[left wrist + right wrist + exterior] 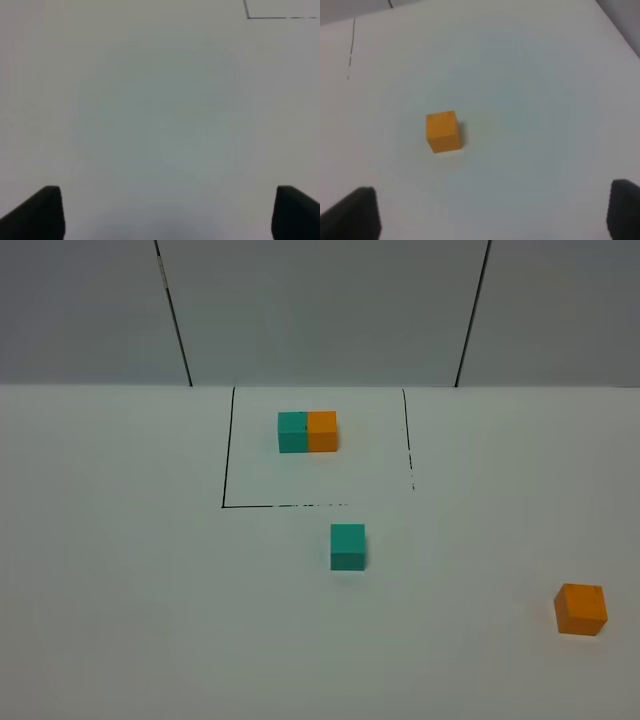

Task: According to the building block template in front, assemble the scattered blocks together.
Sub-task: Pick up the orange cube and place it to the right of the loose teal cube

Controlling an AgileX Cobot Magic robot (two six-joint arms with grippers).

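The template (307,431), a teal cube joined to an orange cube, sits inside a black-lined square at the back of the white table. A loose teal-green cube (348,546) lies just in front of that square. A loose orange cube (581,609) lies at the right front; it also shows in the right wrist view (443,131), ahead of my right gripper (492,212). Both grippers are out of the exterior view. My left gripper (167,212) is open over bare table. My right gripper is open and empty, its fingers wide apart.
The black-lined square (223,506) marks the template area; one corner of it shows in the left wrist view (248,18). Two black seams run up the grey back wall (175,320). The table's right edge (620,30) shows in the right wrist view.
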